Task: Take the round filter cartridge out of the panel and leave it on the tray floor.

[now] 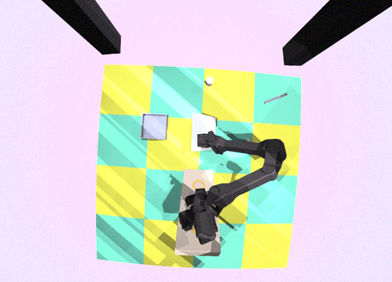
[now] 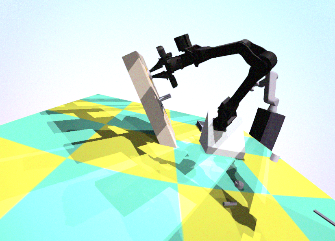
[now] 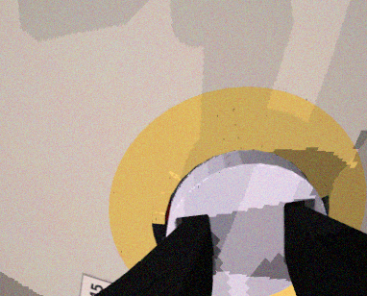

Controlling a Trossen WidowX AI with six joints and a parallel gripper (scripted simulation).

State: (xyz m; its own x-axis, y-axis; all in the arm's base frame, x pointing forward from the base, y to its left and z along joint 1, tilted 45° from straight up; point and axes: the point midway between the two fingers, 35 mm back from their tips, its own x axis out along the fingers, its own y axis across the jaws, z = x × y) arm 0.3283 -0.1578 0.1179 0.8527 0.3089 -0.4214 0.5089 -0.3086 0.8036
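Black parallel-jaw gripper (image 1: 186,206) (image 2: 151,74) (image 3: 245,220) grasps the round pale-grey filter cartridge (image 2: 150,75) (image 3: 256,185), whose face stands slightly proud of the tilted beige panel (image 1: 197,175) (image 2: 147,106) (image 3: 73,135). Withdraw straight along the bore axis, avoiding sideways load.

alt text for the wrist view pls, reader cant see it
The gripper's two black fingers grip the pale round filter cartridge, which stands slightly proud of a beige panel inside a yellow ring.
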